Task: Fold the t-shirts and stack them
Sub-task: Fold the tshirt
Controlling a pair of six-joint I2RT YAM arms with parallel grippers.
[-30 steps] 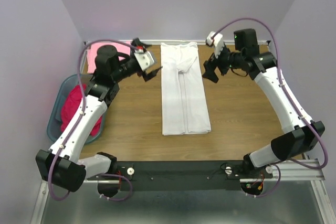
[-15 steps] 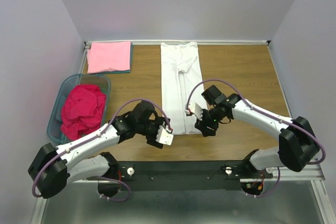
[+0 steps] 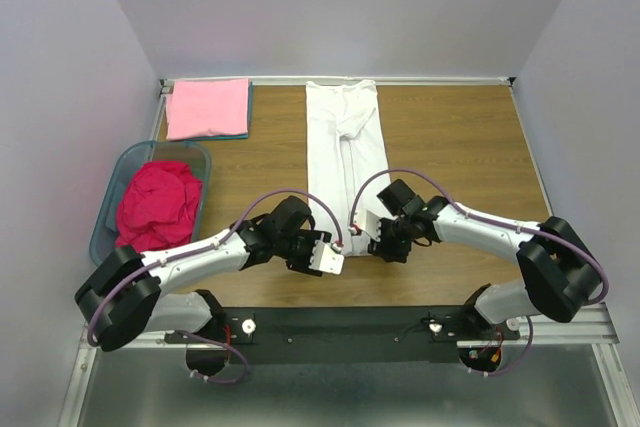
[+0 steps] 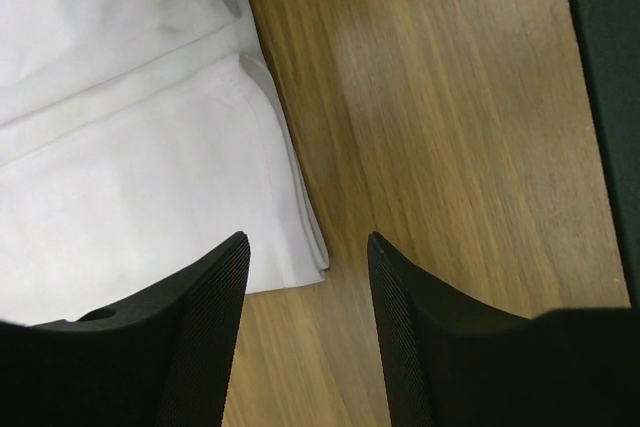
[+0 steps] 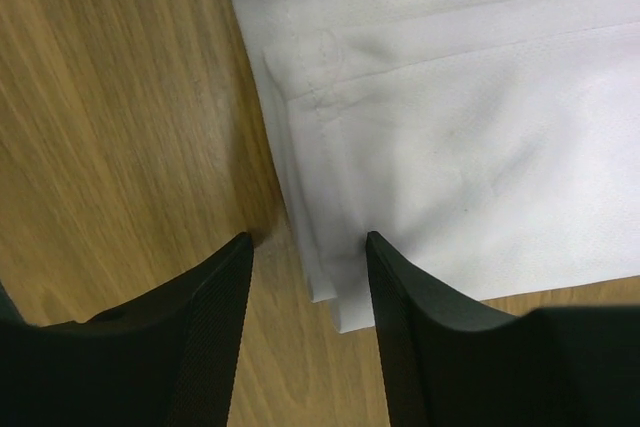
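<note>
Folded white cotton t-shirt (image 3: 347, 147) lies lengthwise, running away from the arms. Left gripper (image 4: 308, 243) and right gripper (image 5: 308, 243) straddle its near corners, jaws apart.

Viewed from above, the white t-shirt (image 3: 345, 147) has its end toward the near edge of the worktop (image 3: 470, 147) hidden beneath the wrists of the left gripper (image 4: 308, 242) and right gripper (image 5: 308, 240). Both wrist cameras crop the shirt at the picture's edge, and contact with the cloth cannot be told. In the far-left corner, the pink t-shirt (image 3: 208, 107) covers all but a teal sliver (image 3: 225, 136). The magenta t-shirt (image 3: 155, 209) hides the floor of the basket (image 3: 120, 162).
</note>
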